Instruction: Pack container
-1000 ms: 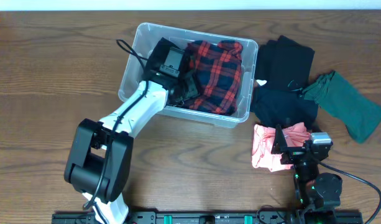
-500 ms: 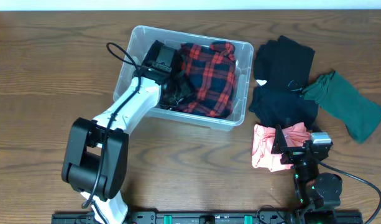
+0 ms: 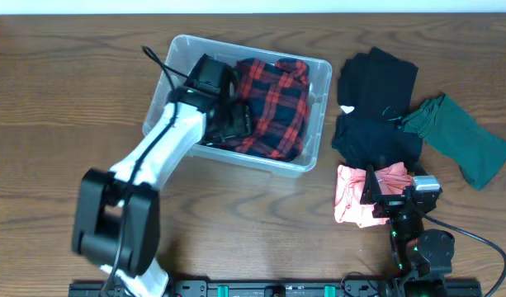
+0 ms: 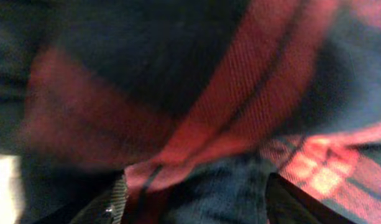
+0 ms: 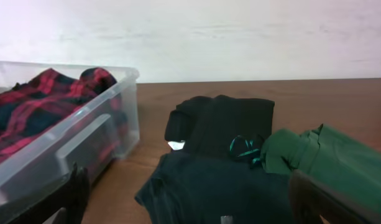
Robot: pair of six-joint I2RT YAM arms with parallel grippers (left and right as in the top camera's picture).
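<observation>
My left gripper is buried in the plaid shirt inside the container at mid-table, its jaws opening; my right gripper hangs spread apart over the pink garment.

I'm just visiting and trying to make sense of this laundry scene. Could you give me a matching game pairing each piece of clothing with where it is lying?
Things:
1. red plaid shirt
2. green garment
3. pink garment
4. black garments

Places:
A. on the table, farthest to the right
B. between the container and the green garment
C. inside the container
D. nearest the table's front edge

Pairs: 1-C, 2-A, 3-D, 4-B
</observation>
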